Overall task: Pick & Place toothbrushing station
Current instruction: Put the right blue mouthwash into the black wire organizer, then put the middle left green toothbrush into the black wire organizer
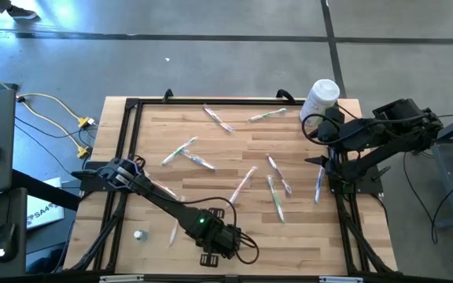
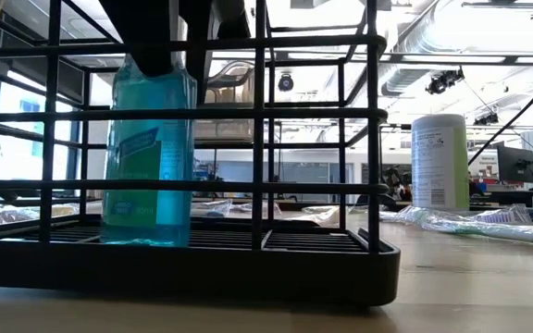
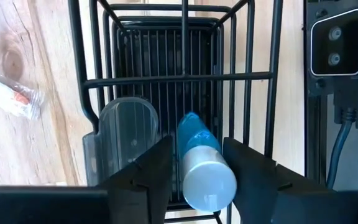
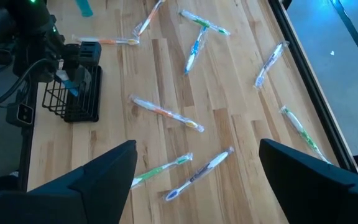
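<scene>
The toothbrushing station (image 1: 209, 258) is a black wire rack standing at the table's near edge; the low view shows it close up (image 2: 248, 250). A blue bottle (image 3: 194, 143) with a grey cap (image 3: 209, 180) stands upright on the floor of the rack's left compartment (image 2: 146, 157). My left gripper (image 3: 196, 162) points down over the rack, open. Its fingers (image 3: 157, 168) stand on either side of the bottle's upper part, with a narrow gap showing at each side. My right gripper (image 4: 194, 177) waits open, raised above the table's right side (image 1: 329, 130).
Several wrapped toothbrushes (image 1: 278, 196) lie scattered over the wooden table. A tall white container (image 1: 321, 98) stands at the far right corner. A clear cup (image 3: 126, 134) hangs on the rack's side. A small white object (image 1: 139, 234) lies near left. A black frame (image 1: 124, 157) edges the table.
</scene>
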`<state>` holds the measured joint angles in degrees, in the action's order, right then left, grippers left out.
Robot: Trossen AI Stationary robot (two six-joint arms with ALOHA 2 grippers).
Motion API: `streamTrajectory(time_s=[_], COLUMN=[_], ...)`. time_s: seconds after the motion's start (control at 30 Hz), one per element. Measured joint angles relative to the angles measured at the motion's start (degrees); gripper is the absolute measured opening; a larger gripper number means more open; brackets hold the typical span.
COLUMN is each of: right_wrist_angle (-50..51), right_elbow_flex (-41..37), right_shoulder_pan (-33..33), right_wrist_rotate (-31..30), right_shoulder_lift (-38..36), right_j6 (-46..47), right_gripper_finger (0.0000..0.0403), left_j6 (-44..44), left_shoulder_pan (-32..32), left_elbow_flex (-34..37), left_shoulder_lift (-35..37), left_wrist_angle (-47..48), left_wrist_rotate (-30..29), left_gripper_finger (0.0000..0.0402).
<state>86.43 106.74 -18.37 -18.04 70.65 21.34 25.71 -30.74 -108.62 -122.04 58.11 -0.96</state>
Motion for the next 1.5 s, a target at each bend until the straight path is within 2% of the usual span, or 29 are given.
streamTrajectory(time_s=[0.2, 0.3, 0.67, 0.9, 1.5], right_wrist_angle=[0.00, 0.00, 0.00, 0.00, 0.09], right_elbow_flex=[0.00, 0.00, 0.00, 0.00, 0.00], right_shoulder_pan=[0.00, 0.00, 0.00, 0.00, 0.00], right_wrist_rotate=[0.00, -0.02, 0.00, 0.00, 0.02], right_shoulder_lift=[0.00, 0.00, 0.00, 0.00, 0.00], right_j6=[0.00, -0.02, -0.15, -0.16, -0.20], right_gripper_finger=[0.0331, 0.0331, 0.0331, 0.0331, 0.0331], left_j6=[0.49, 1.84, 1.93, 3.15, 3.71], left_shoulder_pan=[0.00, 0.00, 0.00, 0.00, 1.51], left_elbow_flex=[-0.03, -0.91, -1.53, -1.62, -7.19], left_shoulder_lift=[0.00, -0.21, -0.26, -0.20, -0.11], left_wrist_angle=[0.02, 1.08, 1.05, 0.97, 5.58], left_wrist_rotate=[0.17, 0.36, 0.36, 0.39, -0.09], left_gripper_finger=[0.0109, 0.0104, 0.0142, 0.0144, 0.0145])
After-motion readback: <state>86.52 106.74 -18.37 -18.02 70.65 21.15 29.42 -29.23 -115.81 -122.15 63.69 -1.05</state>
